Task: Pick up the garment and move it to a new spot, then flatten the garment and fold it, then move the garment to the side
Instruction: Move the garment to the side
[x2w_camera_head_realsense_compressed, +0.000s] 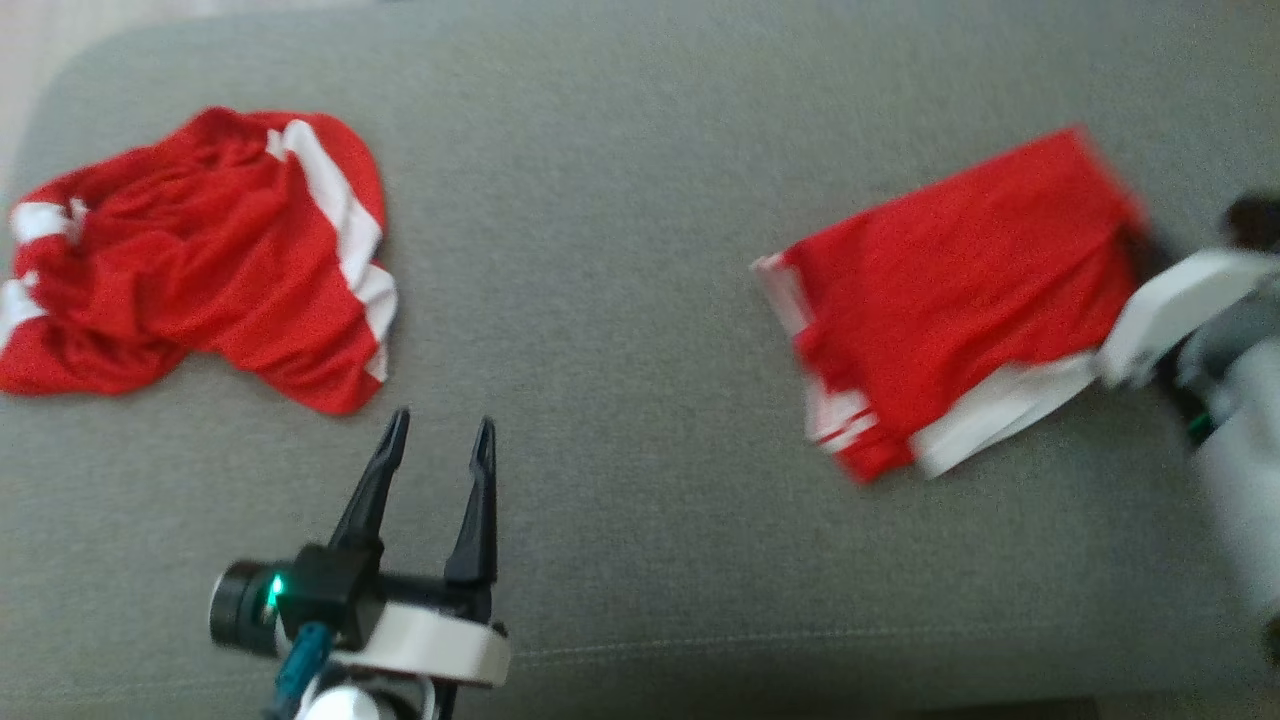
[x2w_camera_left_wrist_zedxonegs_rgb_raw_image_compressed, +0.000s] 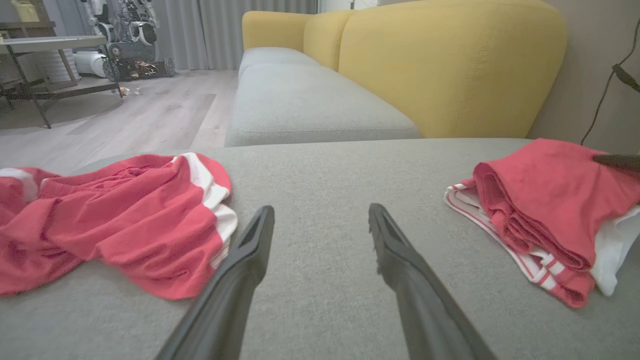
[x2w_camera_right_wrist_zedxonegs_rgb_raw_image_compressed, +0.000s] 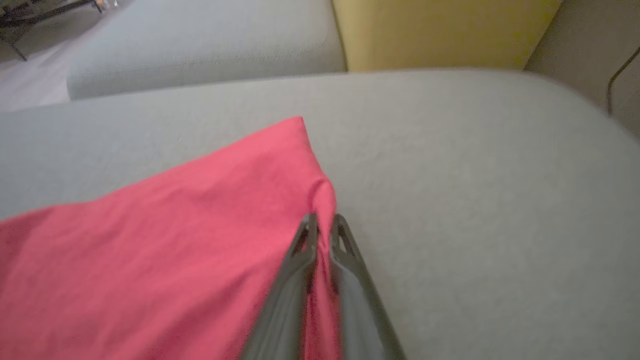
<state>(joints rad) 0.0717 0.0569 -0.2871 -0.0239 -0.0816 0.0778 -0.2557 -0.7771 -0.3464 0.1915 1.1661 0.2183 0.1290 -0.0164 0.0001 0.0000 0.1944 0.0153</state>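
Observation:
A folded red garment with white trim lies on the right of the grey cushion; the same folded garment shows from its layered end in the left wrist view. My right gripper is shut on the right edge of the folded garment, a ridge of red cloth pinched between its fingers. In the head view the right gripper is blurred at that edge. My left gripper stands open over bare cushion, its fingers apart with nothing between them.
A second red and white garment lies crumpled at the left of the cushion, close to the left fingertips. Behind stand a yellow sofa backrest and another grey seat. A table and equipment stand on the wooden floor.

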